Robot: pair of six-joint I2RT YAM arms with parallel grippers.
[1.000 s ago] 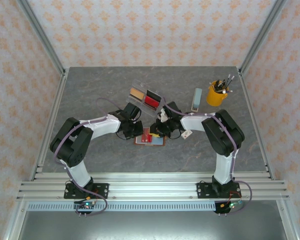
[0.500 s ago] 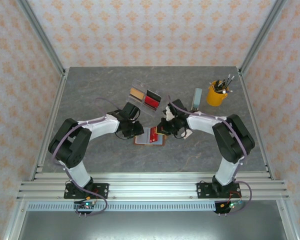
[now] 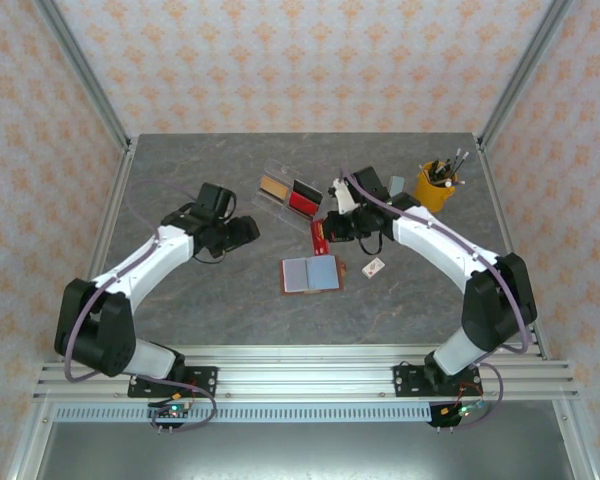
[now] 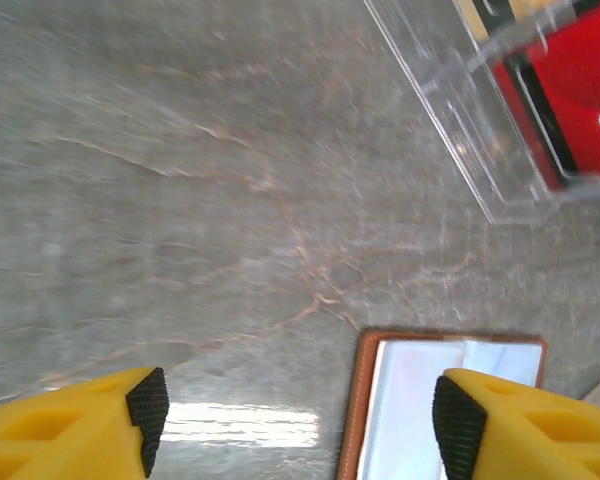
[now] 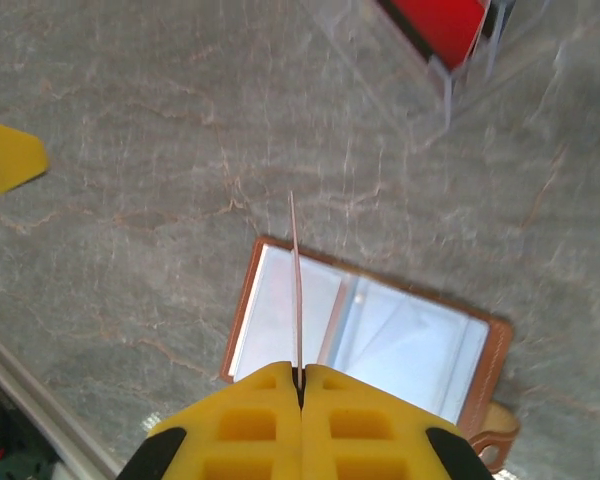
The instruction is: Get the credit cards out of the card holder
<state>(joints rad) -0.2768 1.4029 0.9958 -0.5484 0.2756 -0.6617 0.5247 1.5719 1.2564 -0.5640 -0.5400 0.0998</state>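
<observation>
The brown card holder [image 3: 310, 274] lies open and flat on the table, its blue-grey pockets facing up. Above and behind it my right gripper [image 3: 329, 229] is shut on a red credit card [image 3: 319, 233]. That credit card [image 5: 295, 280] shows edge-on in the right wrist view, with the card holder [image 5: 380, 335] below it. My left gripper [image 3: 248, 230] is open to the left of the holder, holding nothing. In the left wrist view its fingertips [image 4: 148, 415] stand wide apart over bare table, beside the card holder [image 4: 430, 400]. Tan [image 3: 273, 186] and red [image 3: 302, 203] credit cards lie in the tray.
A clear acrylic tray [image 3: 280, 172] stands behind the holder, just left of my right gripper. A small white tag [image 3: 373, 267] lies right of the holder. A yellow cup of pens [image 3: 435, 188] and a pale blue-grey block [image 3: 395, 185] stand at the back right.
My left gripper opened and pulled back to the left, away from the holder. My right gripper drew a red card out of the holder and carried it up toward the tray.
</observation>
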